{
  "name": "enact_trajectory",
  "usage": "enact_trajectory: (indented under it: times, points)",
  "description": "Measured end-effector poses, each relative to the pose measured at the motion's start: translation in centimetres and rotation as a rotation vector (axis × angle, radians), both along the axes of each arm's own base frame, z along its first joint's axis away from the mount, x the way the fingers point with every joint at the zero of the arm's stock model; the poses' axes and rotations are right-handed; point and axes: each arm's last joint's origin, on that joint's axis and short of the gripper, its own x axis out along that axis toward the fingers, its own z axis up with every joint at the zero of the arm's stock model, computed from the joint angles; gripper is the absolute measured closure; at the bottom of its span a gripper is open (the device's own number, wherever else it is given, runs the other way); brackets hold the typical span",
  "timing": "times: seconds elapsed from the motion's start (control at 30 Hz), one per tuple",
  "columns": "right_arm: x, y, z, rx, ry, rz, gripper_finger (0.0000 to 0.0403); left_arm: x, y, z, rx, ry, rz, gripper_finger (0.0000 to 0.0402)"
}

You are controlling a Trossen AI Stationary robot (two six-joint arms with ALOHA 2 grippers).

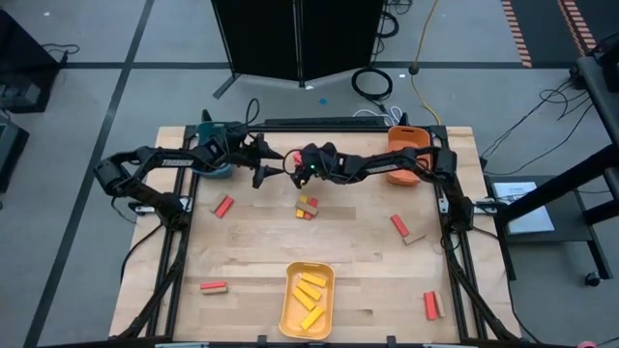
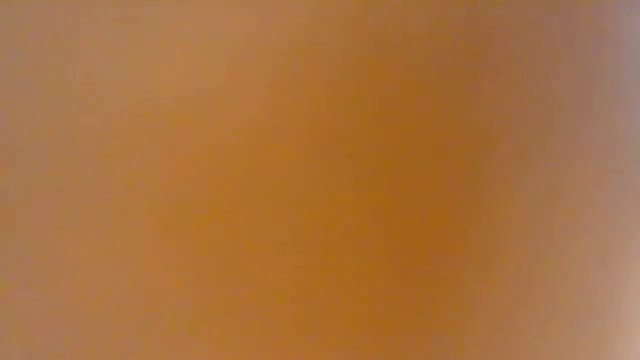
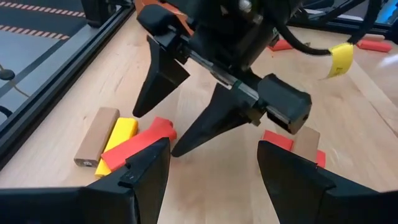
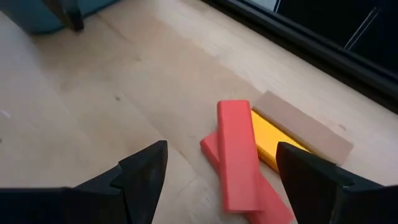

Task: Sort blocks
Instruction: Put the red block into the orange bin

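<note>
High view shows a pale wooden desk framed by black rails, standing on a grey floor with dark seams; cables trail across that floor, and a black cabinet stands beyond the far edge. A teal tray sits at the far left of the desk under the left arm, an orange tray at the far right under the right arm, and a yellow tray at the near middle edge. The low view gives only an orange-brown blur.

Several yellow blocks lie inside the yellow tray. At the desk's far middle a small heap holds two red blocks crossed one over the other, a yellow one and a plain tan one lying side by side, touching; the right wrist view shows them as smooth flat bars with rounded corners. Single red blocks lie at the left, near left, right and near right, the right one beside a tan block.

The left tool and the right tool meet above the far middle of the desk, over the heap. Both stand with fingers spread wide, and neither holds a block.
</note>
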Motion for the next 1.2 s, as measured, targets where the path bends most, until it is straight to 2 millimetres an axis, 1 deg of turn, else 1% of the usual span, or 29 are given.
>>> enact_trajectory:
  times: [0.1,0.27,0.43,0.5,0.6,0.77,1.2]
  points:
    - [-0.2,-0.3,-0.1,0.009,0.009,-0.014,0.0135,0.1,0.0,0.1,0.004,-0.005,-0.002,0.0165]
    - [-0.4,-1.1,-1.4,0.034,0.028,-0.048,0.0135,0.1,0.0,0.1,0.012,-0.013,-0.002,0.0165]
    - [-0.6,-1.1,-1.7,0.04,0.055,-0.062,0.0135,0.1,0.0,0.2,0.014,-0.016,-0.004,0.0165]
    - [-0.8,-1.0,-2.0,0.059,0.092,-0.068,0.0137,0.1,0.0,0.2,0.013,-0.016,-0.003,0.0165]
    - [-1.0,-0.8,-2.2,0.079,0.12,-0.055,0.0146,0.1,0.0,0.2,0.014,-0.017,-0.004,0.0165]
    - [-1.0,-0.8,-2.9,0.104,0.131,-0.037,0.0186,0.2,-0.1,0.2,0.014,-0.017,-0.007,0.0165]
    - [-1.0,-0.9,-2.6,0.108,0.112,-0.046,0.0325,0.2,-0.1,0.1,0.005,-0.012,-0.006,0.0165]
